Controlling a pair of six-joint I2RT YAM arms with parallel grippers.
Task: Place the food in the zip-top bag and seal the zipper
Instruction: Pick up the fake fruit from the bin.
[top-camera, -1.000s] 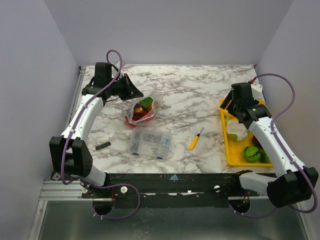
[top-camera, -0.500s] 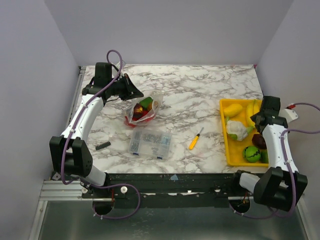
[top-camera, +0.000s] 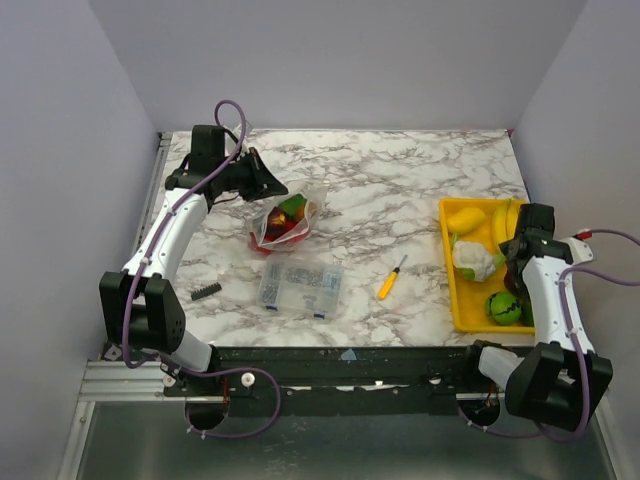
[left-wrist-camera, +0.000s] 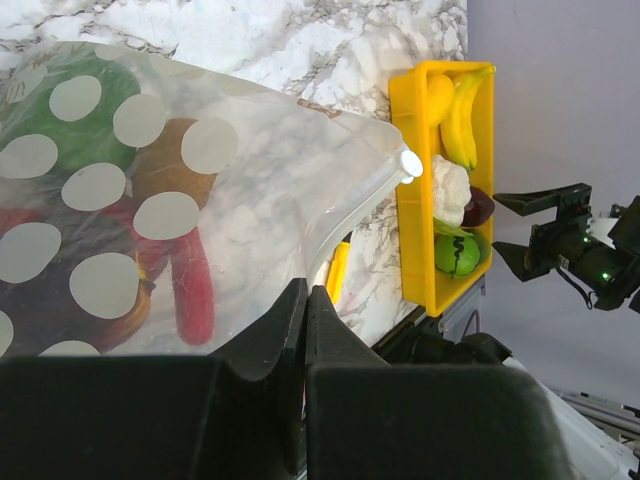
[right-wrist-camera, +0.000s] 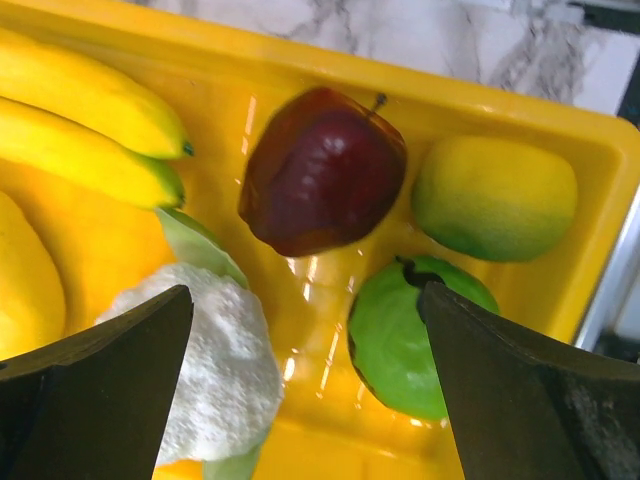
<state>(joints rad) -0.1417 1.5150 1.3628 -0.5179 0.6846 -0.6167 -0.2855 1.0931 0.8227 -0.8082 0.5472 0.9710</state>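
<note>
The zip-top bag (top-camera: 287, 222) lies left of the table's centre with red, green and brown food inside. My left gripper (top-camera: 276, 189) is shut on its rim. In the left wrist view the jaws (left-wrist-camera: 305, 296) pinch the clear film, and the zipper (left-wrist-camera: 362, 212) runs up to a white slider (left-wrist-camera: 410, 163). My right gripper (top-camera: 516, 268) hangs open over the yellow tray (top-camera: 453, 300). In the right wrist view the open gripper (right-wrist-camera: 305, 298) frames bare tray floor between a white cauliflower (right-wrist-camera: 215, 370) and a green fruit (right-wrist-camera: 400, 340), with a dark red apple (right-wrist-camera: 320, 170) just beyond.
The tray also holds bananas (right-wrist-camera: 90, 130), a yellow-green fruit (right-wrist-camera: 495, 200) and a yellow fruit (top-camera: 465, 217). A clear compartment box (top-camera: 300, 283) and a yellow-handled screwdriver (top-camera: 391, 277) lie near the front. A small black part (top-camera: 206, 291) rests at front left.
My right arm swung from the tray's far end to its right side and now hangs over the apple with its jaws wider. The left arm and bag have not moved.
</note>
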